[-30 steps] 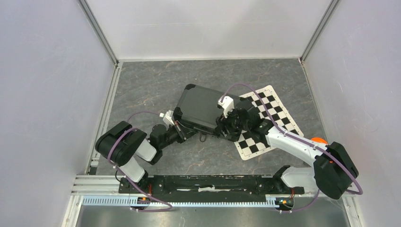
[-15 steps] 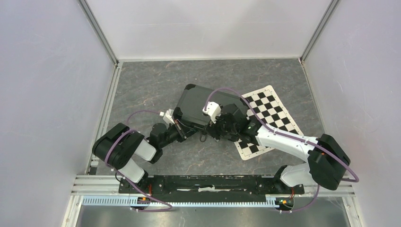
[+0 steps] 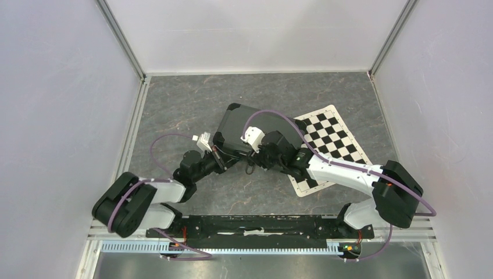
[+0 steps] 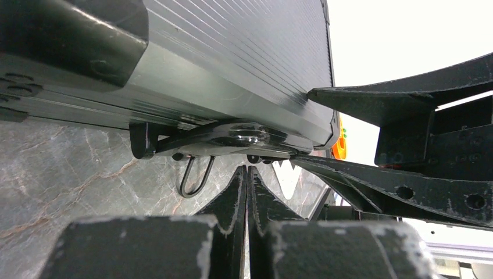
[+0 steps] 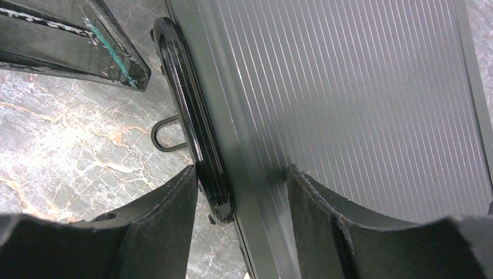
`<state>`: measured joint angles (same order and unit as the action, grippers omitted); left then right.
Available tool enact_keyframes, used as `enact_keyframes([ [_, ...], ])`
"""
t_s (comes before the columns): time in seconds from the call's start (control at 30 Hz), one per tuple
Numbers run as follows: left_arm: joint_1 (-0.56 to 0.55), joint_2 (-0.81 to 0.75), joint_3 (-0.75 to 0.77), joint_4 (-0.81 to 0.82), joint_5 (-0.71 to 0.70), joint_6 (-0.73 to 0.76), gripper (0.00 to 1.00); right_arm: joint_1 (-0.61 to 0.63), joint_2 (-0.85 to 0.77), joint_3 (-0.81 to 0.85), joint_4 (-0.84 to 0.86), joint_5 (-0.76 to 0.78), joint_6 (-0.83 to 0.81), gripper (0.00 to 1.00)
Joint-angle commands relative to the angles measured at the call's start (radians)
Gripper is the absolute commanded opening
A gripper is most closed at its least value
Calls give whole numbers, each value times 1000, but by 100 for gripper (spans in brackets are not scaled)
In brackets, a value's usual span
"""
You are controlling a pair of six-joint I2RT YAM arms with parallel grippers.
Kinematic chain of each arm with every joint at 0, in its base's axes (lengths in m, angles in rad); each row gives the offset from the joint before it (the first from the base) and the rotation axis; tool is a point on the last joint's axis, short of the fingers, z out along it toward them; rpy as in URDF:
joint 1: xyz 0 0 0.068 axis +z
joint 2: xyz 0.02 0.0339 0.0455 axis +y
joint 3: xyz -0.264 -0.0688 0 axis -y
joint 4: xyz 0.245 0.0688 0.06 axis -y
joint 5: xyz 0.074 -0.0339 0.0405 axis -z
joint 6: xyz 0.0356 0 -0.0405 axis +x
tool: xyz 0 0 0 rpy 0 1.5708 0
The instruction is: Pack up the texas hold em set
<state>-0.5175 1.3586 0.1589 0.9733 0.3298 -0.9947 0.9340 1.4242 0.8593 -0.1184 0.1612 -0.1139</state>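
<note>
Counter (image 3: pixel 174 110): we see a grey marbled surface, walled in pale panels on 3 sides, with both arm bases at its near edge.
Case (image 3: pixel 244 125): the black hard case lies shut and flat near the middle of the counter, turned at an angle. Its right end overlaps the mat and its ribbed lid faces up.
Mat (image 3: pixel 337 136): a black-and-white checkered sheet lies flat to the right of the case, 1 corner tucked under it.
Right pincer (image 5: pixel 241 171): it is open, its 2 fingers straddling the near long edge of the case. We see 1 finger outside the handle over bare counter and the other over the ribbed lid. We cannot tell whether either finger presses down.
Left pincer (image 4: pixel 247 171): it is closed on nothing, the 2 tips meeting. It hovers over the counter and points at the case's near side, just below the handle.
Handle (image 5: pixel 183 104): glossy black, it is folded flat against the case's near side.
Wire loop (image 5: pixel 155 138): we see a small metal bail sticking out from under the handle over the counter.
</note>
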Motion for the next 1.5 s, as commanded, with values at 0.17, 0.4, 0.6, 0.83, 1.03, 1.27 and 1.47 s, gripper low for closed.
enact_keyframes([
  [0.17,-6,-251,13,-344,-87,135,5,-6,67,-22,-145,26,54,57],
  [0.4,-123,-360,-32,-422,-229,74,4,-6,72,-37,-130,27,48,55],
  [0.6,-252,-303,-29,-400,-396,59,2,-6,76,-46,-114,9,48,55],
  [0.83,-293,-157,-7,-297,-447,51,2,-6,75,-50,-107,9,49,55],
  [1.03,-297,19,39,-174,-454,40,2,-6,74,-54,-99,-1,51,55],
  [1.27,-298,155,103,-133,-460,77,2,-7,66,-58,-103,-12,49,54],
  [1.47,-298,117,69,-161,-543,82,2,-6,58,-66,-97,-16,51,55],
])
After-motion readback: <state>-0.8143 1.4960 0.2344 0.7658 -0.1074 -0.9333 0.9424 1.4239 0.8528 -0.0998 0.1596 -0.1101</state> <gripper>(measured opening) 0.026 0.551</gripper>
